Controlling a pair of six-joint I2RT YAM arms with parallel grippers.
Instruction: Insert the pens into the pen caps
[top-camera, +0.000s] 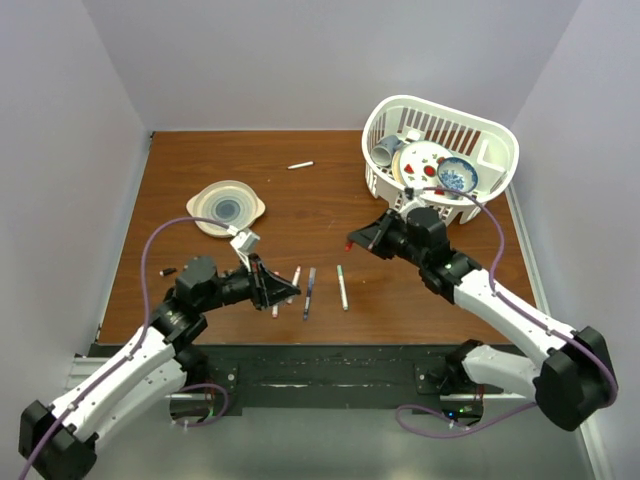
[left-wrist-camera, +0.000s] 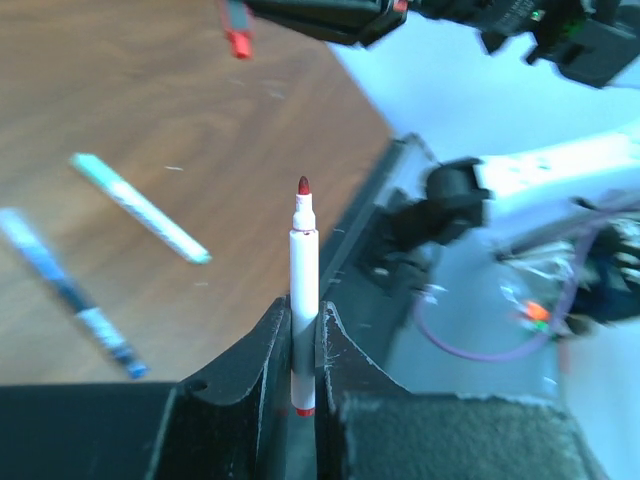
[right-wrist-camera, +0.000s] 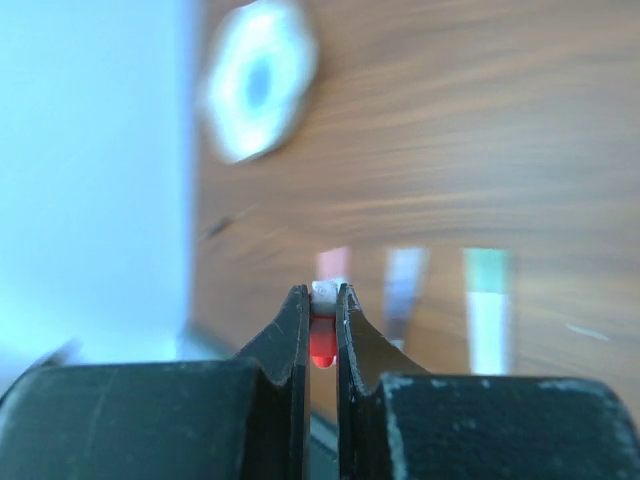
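Note:
My left gripper (top-camera: 287, 290) (left-wrist-camera: 302, 312) is shut on a white pen (left-wrist-camera: 303, 262) with a bare red tip, which stands up out of the jaws above the table. My right gripper (top-camera: 352, 241) (right-wrist-camera: 322, 295) is shut on a small red cap (right-wrist-camera: 322, 343) (top-camera: 348, 244) and holds it above the table; the cap also shows in the left wrist view (left-wrist-camera: 237, 40). Between the grippers a pink-ended pen (top-camera: 294, 277), a dark blue pen (top-camera: 309, 292) and a green-ended pen (top-camera: 342, 287) lie on the wood. Another white pen (top-camera: 300, 165) lies far back.
A white dish basket (top-camera: 497, 150) with plates and a cup stands at the back right. A pale blue-ringed plate (top-camera: 227, 207) lies at the left. A small dark cap (top-camera: 167, 271) lies near the left edge. Walls enclose three sides.

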